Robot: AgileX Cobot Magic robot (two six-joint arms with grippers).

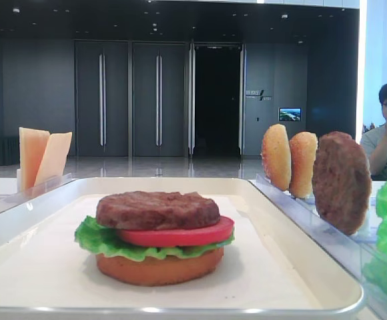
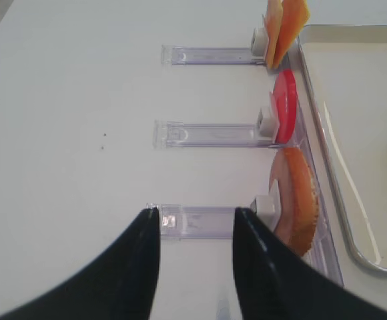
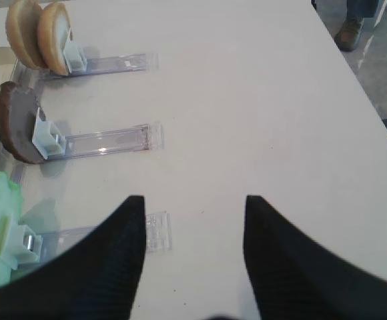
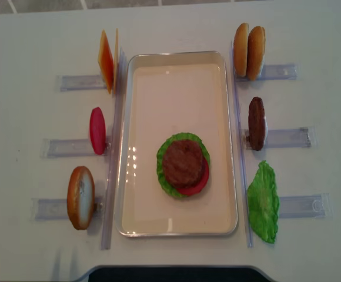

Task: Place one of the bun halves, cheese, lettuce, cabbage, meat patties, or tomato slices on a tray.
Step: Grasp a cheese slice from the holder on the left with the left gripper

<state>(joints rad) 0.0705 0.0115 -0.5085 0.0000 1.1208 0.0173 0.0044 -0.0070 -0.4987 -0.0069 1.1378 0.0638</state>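
on the large white rectangular tray [image 4: 136,141], toward its near end, sits a stack: golden bun half [image 1: 159,265], ruffled green lettuce [image 1: 97,238], glossy red tomato slice [image 1: 180,235], rough dark-brown meat patty [image 1: 157,209] on top. the step in hand looks like fetching the next layer. the left gripper [image 2: 195,223] hangs released and empty over the clear plastic rack [image 2: 203,221] holding a toasted bun half [image 2: 293,200] beside the tray's left edge. the right gripper [image 3: 195,213] is parted, holding nothing. the thin pale-orange cheese slices [image 4: 107,60] stand by the tray's far-left corner. next, probably, the left arm must close on the bun or cheese.

One view sits low at the tray [image 1: 300,267] rim, another looks straight down; wrist cameras face the side racks [image 2: 210,133].
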